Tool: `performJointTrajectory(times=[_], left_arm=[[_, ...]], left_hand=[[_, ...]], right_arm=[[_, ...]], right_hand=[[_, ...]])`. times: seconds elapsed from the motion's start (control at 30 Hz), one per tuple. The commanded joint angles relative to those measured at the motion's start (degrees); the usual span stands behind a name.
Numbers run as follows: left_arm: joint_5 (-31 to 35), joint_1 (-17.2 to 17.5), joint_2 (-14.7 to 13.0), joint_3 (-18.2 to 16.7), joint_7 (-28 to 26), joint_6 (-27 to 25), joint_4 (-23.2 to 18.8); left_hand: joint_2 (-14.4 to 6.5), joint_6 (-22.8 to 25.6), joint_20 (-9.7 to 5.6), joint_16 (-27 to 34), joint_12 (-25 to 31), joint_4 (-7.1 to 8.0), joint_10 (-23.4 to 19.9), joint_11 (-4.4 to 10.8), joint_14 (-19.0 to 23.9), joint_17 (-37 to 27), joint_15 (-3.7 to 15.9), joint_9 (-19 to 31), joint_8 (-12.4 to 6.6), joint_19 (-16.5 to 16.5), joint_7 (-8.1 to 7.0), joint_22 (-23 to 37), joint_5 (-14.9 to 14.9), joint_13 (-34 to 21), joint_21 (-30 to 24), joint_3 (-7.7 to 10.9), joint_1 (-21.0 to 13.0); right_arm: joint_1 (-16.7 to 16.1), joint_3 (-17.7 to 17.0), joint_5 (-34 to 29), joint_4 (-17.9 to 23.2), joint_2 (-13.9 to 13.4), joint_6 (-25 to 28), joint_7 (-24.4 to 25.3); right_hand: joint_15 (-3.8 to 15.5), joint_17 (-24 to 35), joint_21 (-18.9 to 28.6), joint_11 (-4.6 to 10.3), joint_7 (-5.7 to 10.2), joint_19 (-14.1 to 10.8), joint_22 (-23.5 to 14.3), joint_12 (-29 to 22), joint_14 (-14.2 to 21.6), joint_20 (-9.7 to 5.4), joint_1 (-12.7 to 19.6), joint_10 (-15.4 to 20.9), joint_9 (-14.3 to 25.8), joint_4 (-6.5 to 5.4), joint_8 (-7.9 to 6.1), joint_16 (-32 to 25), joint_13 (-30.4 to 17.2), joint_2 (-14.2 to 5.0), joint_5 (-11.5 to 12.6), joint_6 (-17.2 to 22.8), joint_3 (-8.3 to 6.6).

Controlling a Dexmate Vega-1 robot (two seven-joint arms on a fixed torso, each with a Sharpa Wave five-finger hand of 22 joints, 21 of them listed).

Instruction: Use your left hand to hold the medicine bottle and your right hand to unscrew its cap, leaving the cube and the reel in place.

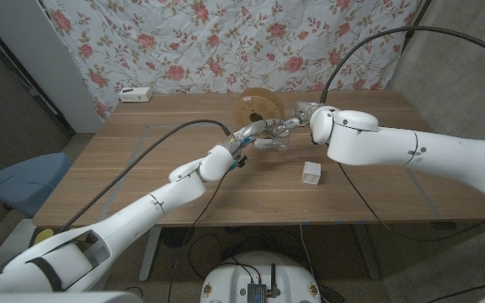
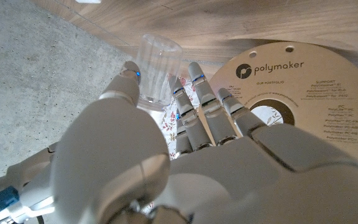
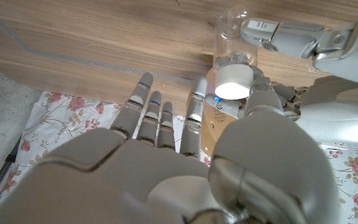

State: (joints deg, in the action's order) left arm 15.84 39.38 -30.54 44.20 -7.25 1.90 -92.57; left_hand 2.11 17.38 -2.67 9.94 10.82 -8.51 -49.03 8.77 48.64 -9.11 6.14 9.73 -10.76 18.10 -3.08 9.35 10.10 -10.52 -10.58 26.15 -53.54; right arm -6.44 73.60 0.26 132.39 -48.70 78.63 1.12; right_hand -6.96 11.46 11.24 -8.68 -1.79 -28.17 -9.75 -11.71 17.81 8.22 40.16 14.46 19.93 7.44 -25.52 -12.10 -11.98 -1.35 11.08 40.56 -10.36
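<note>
both arms reach toward the middle of the wooden table (image 1: 141, 160) and meet just in front of the reel (image 1: 258, 108). the left hand (image 1: 255, 135) comes in from the lower left, cable trailing along its forearm, and grips the medicine bottle (image 1: 278, 141) above the tabletop; in the left wrist view the thumb and fingers (image 2: 194, 93) close around the clear ribbed body of the bottle (image 2: 157, 71), which points away from the palm. the right hand (image 1: 297, 118) reaches in from the right and meets the bottle's other end; in the right wrist view its thumb sits against the white cap (image 3: 235, 81) while the other fingers (image 3: 148, 115) stretch out straight and apart, so the cap is not pinched yet. in that same view the left hand (image 3: 291, 37) wraps the transparent bottle (image 3: 232, 37). the reel stands on its edge just behind the two hands, a tan cardboard disc with a round hub hole and printed lettering, shown large in the left wrist view (image 2: 303, 99). the cube (image 1: 311, 174), small, white and patterned, sits on the table near the right forearm, apart from the hands. a small white box (image 1: 135, 93) lies at the far left corner, before a floral cloth (image 1: 226, 42) hung behind the table.
</note>
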Motion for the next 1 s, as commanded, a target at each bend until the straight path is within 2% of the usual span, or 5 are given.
performJointTrajectory(times=[0.03, 0.4, 0.73, 1.0], left_arm=[[0.1, 0.5, -0.4, -0.2, -0.1, -0.6, -0.8], [0.0, 0.7, -0.3, -0.3, -0.2, -0.9, -0.9], [0.0, 0.9, -0.5, -0.4, -0.4, -0.4, -0.9], [-0.1, 1.2, -0.7, -0.5, -0.4, -0.5, -1.1]], left_hand=[[-0.6, 0.2, -5.09, -0.1, 0.3, 0.11, -0.5, 0.16, 0.4, -0.1, 5.53, 0.3, 0.14, -0.2, -0.11, 0.2, 0.2, -0.2, 0.0, 0.40, -0.2], [-0.6, 0.2, -5.08, 0.0, 0.3, 0.11, -0.5, 0.23, 0.4, -0.1, 5.55, 0.3, 0.14, -0.2, -0.07, 0.2, 0.2, -0.2, 0.0, 0.43, -0.2], [-0.6, 0.1, -5.02, -0.1, 0.3, 0.16, -0.4, 0.18, 0.4, 0.0, 5.47, 0.3, 0.17, -0.2, -0.10, 0.2, 0.2, -0.2, 0.0, 0.49, -0.1], [-0.6, 0.2, -5.08, -0.1, 0.3, 0.11, -0.4, 0.23, 0.4, -0.1, 5.54, 0.3, 0.15, -0.2, -0.13, 0.2, 0.2, -0.2, 0.0, 0.47, -0.2]], right_arm=[[-0.1, 0.6, 0.8, 0.6, 0.1, 0.8, 2.2], [-1.6, -0.1, 0.4, 1.1, -0.2, -0.5, 4.5], [-2.8, -1.3, 0.0, 1.3, -0.7, -2.4, 4.2], [-5.5, -4.6, 0.3, 1.7, -1.1, -4.4, 4.1]], right_hand=[[0.24, 0.1, 0.3, 0.33, 0.39, -0.7, -0.3, -0.2, 0.5, -0.27, 1.0, 0.7, 0.4, 0.63, -1.16, -0.5, -0.2, 0.01, 0.3, 1.5, -0.32], [1.67, 0.4, 0.5, 2.16, 2.31, -1.8, -0.3, -0.5, 1.6, -1.39, 3.4, 2.4, 1.2, 1.60, -3.76, -1.0, -0.1, -0.73, 0.4, 5.3, -1.40], [2.46, 0.4, 0.5, 2.80, 2.78, -2.1, -0.3, -0.6, 2.1, -1.73, 5.1, 3.1, 1.0, 2.05, -4.17, -1.2, -0.1, -1.31, 0.5, 5.8, -2.17], [2.92, 0.5, 0.4, 3.51, 3.60, -2.1, -0.3, -0.4, 2.1, -1.98, 6.9, 3.2, 0.7, 2.44, -4.23, -1.2, -0.1, -2.11, 0.5, 5.7, -3.13]])
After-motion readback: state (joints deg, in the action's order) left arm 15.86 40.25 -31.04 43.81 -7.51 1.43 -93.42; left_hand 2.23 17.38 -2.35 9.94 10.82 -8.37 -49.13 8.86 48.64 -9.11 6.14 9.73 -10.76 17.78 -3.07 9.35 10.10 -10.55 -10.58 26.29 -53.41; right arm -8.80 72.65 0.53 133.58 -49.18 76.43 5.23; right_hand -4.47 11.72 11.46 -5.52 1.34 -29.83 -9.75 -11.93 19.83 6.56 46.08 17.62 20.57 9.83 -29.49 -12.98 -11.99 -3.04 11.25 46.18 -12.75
